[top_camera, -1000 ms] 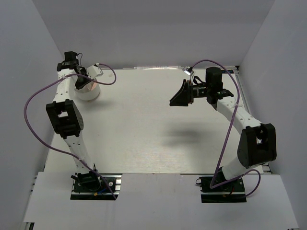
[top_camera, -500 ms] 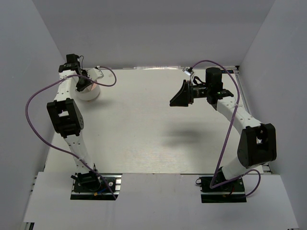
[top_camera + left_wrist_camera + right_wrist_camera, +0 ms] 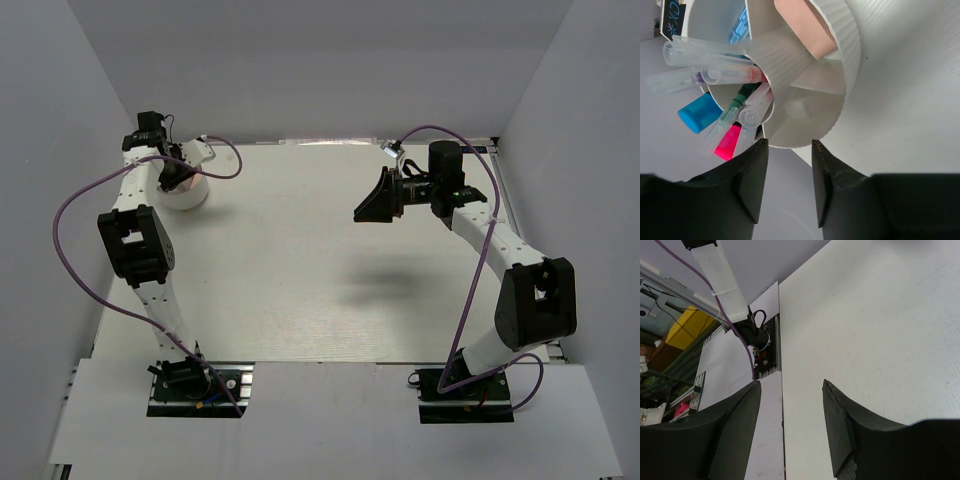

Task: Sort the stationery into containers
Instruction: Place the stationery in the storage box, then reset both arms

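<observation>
The container [image 3: 847, 55] is a white ribbed round tub with inner dividers, at the table's back left [image 3: 190, 197]. One compartment holds stationery: clear pen tubes [image 3: 705, 50], a blue-capped marker [image 3: 699, 112], a pink-ended marker [image 3: 727, 142] and a teal pen [image 3: 742, 95]. Another compartment holds a pink eraser-like block [image 3: 805, 25]. My left gripper [image 3: 789, 145] hangs right over the tub's rim [image 3: 178, 172], open, with nothing between its fingers. My right gripper [image 3: 791, 385] is open and empty, held in the air over the back right of the table [image 3: 368, 203].
Purple cables [image 3: 75, 200] loop off both arms. White walls close in the table on the left, back and right. The right wrist view looks along the bare tabletop to the left arm's base [image 3: 760, 340] at the near edge.
The left gripper's jaws have parted above the tub after staying narrow in the earlier frames. The right arm has not moved.
</observation>
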Available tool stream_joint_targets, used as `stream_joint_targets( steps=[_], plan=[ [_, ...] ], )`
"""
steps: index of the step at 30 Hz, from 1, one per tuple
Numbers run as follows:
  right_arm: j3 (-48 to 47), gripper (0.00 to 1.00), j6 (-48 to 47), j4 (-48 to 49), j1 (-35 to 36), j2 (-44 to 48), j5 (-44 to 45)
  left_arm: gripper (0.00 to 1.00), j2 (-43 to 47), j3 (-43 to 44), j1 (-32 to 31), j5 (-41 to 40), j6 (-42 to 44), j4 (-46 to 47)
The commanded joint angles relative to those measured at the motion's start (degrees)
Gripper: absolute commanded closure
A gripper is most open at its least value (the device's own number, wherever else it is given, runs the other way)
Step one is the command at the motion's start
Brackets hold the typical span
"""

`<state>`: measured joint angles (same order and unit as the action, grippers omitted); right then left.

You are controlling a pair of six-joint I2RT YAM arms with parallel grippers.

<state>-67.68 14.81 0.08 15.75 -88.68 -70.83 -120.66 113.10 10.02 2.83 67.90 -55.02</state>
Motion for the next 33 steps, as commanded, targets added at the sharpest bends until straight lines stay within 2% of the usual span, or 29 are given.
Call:
stream_joint_targets(
  steps=[1,5,7,9,10,11,12,14,15,16,18,19,20,22,27,29,33],
  plan=[
    [0.44,0.42,-0.22,0.28,-0.28,0.79,-0.36,0.51,3.15,2.39,0.26,3.05,-0.66,0.1],
    [-0.34,0.43,-2.93,-2.97,-0.28,1.67,1.12,0.57,6.3,5.02,0.26,9.11,-1.98,-2.62],
    [-0.87,0.43,-6.45,-6.82,-0.45,2.46,3.75,0.55,10.87,4.59,0.26,14.91,-2.94,-3.51],
    [-1.66,0.43,-9.34,-9.29,-0.54,3.34,6.13,0.51,16.21,2.4,-0.35,17.98,-8.81,-2.64],
    [-1.67,0.42,-9.53,-10.7,-1.06,3.69,8.58,0.45,17.46,2.22,-0.96,17.39,-11.97,-2.28],
    [-1.49,0.42,-9.71,-11.23,-1.51,3.78,9.38,0.42,18.43,2.74,-0.97,17.91,-18.87,-3.24],
    [-1.4,0.41,-9.97,-11.76,-1.77,4.3,10.44,0.4,17.66,6.66,-1.49,23.05,-22.6,-5.33],
    [-1.4,0.37,-10.67,-14.3,-3.53,5.18,15.44,0.2,15.64,10.63,-1.5,28.17,-32.59,-11.67],
    [-1.49,0.3,-11.29,-15.27,-4.05,6.41,18.33,0.05,13.89,12.57,-1.5,30.63,-36.83,-12.64],
    [-1.66,0.25,-12.86,-16.41,-5.28,7.11,24.01,0.02,13.61,12.24,-1.5,36.4,-40.35,-13.17],
    [-1.75,0.18,-14.54,-19.58,-7.56,9.39,29.32,0.02,14.05,9.18,-1.5,41.97,-49.76,-11.17],
    [-1.41,0.15,-16.89,-20.46,-8.27,10.28,33.52,0.02,16.31,3.07,-2.11,43.82,-53.8,-5.33],
    [-1.14,0.13,-17.61,-21.86,-9.76,11.33,35.48,0.02,18.08,-1.0,-2.11,44.19,-60.8,-1.44],
    [1.05,0.11,-19.02,-22.75,-11.96,14.75,39.88,0.02,23.94,-11.34,-3.16,41.84,-63.67,6.11],
    [9.66,0.11,-19.82,-22.49,-18.11,23.79,42.96,0.02,33.46,-24.49,-3.17,29.71,-65.88,11.69],
    [13.88,0.11,-20.17,-22.14,-19.78,26.96,42.62,0.02,37.77,-30.9,-3.17,28.03,-65.17,13.97],
    [16.7,0.11,-19.56,-22.05,-21.98,29.27,41.04,0.02,41.47,-35.75,-3.17,27.75,-64.65,15.38]
  ],
)
